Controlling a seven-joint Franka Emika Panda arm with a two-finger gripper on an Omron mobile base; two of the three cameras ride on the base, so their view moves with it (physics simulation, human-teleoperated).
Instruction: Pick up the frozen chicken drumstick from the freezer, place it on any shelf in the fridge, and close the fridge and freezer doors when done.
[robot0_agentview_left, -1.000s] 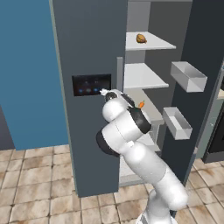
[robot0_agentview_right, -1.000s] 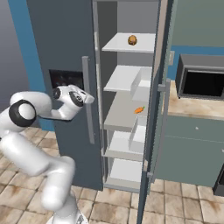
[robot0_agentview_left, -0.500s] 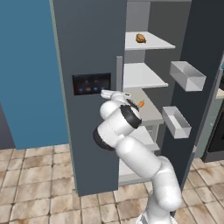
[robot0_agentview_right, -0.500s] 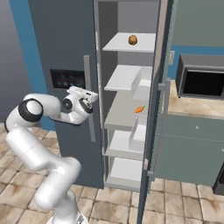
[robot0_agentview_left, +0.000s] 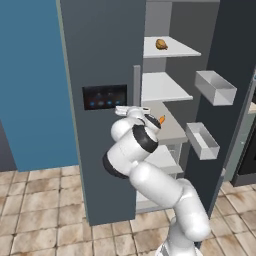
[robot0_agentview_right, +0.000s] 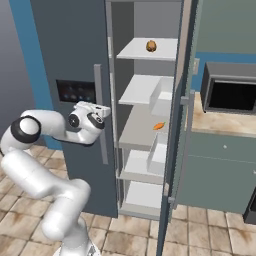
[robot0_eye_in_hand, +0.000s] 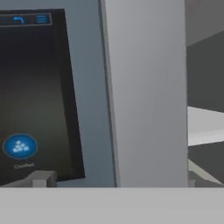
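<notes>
Drumstick (robot0_agentview_right: 151, 46) on top shelf (robot0_agentview_right: 135, 51); probably hard, light, slick, so pinch across middle; gripper (robot0_agentview_right: 102, 111) jaws wide open, empty, near handle (robot0_agentview_right: 98, 100).

The freezer door (robot0_agentview_left: 102, 60) looks like smooth, matt dark grey-blue painted metal, its black panel (robot0_agentview_left: 104, 96) glossy like glass with small blue-lit icons, and its bar handle (robot0_agentview_right: 99, 110) a pale grey with a soft brushed-metal sheen. The open fridge door (robot0_agentview_left: 225, 100) has the same matt dark finish, its bins (robot0_agentview_left: 215, 87) smooth pale grey plastic like the shelf (robot0_agentview_right: 148, 51), on which the frozen chicken drumstick (robot0_agentview_right: 151, 46) has a dull, slightly mottled golden-brown skin. The arm (robot0_agentview_left: 150, 175) is glossy white plastic with dark matt joints, and the floor (robot0_agentview_left: 40, 220) is rough-looking beige stone tile.
</notes>
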